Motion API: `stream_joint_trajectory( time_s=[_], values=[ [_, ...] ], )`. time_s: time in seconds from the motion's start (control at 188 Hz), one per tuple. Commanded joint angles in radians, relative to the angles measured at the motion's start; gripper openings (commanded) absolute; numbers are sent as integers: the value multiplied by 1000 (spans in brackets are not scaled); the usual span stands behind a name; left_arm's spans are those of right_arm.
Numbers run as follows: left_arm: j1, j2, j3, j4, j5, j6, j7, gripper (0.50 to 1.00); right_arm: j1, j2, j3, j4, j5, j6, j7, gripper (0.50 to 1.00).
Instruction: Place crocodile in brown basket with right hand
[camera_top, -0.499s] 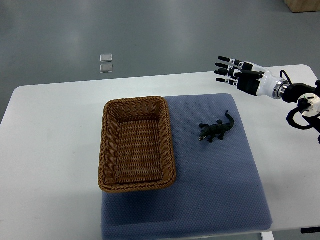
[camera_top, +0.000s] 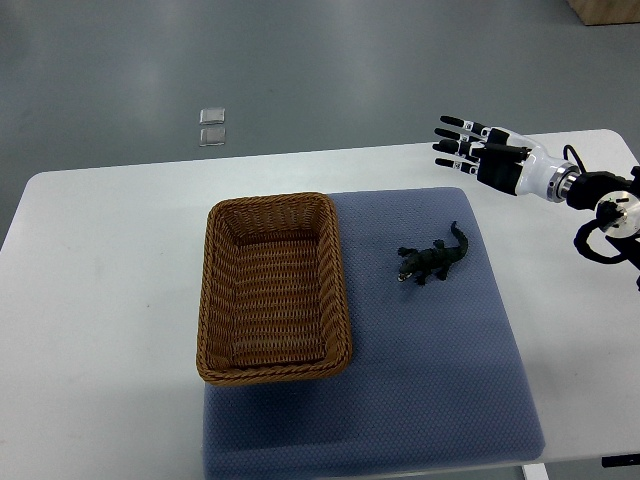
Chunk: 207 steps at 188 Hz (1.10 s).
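The right arm runs off the picture's edge at three o'clock, so nothing beyond its forearm shows. At one o'clock a tan box-like thing is cut down to a sliver by the corner. The tabletop loses its near edge along the bottom, from seven to five o'clock, while two small clear squares on the floor at eleven o'clock are too small to name, as are the feet of the crocodile.

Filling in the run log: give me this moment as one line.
phase: pre-grasp | right hand: open, holding nothing | crocodile: on blue mat, untouched | brown basket: empty
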Motion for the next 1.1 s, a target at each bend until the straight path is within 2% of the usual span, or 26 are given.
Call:
stream_joint_trajectory(
  time_s=[0.0, 0.117, 0.271, 0.557, 0.871, 1.003, 1.094],
  values=[
    [0, 0, 0, -2, 0, 0, 1, 1000, 0, 1, -9, 1, -9, 0, 8, 930],
    [0, 0, -2, 0, 0, 0, -1, 1000, 23, -12, -8, 3, -170, 10, 27, 930],
    [0, 0, -2, 0, 0, 0, 1, 1000, 60, -16, -6, 8, -538, 32, 214, 928],
    [0, 0, -2, 0, 0, -1, -1, 1000, 66, -59, -11, 78, -1123, 21, 427, 924],
    [0, 0, -2, 0, 0, 0, 1, 1000, 108, -81, -57, 127, -1477, -13, 455, 921],
    [0, 0, -3, 0, 0, 0, 1, 1000, 116, -76, -152, 141, -1523, -69, 455, 921],
    [0, 0, -2, 0, 0, 0, 1, 1000, 139, -69, -262, 141, -1534, -154, 455, 915]
  ],
)
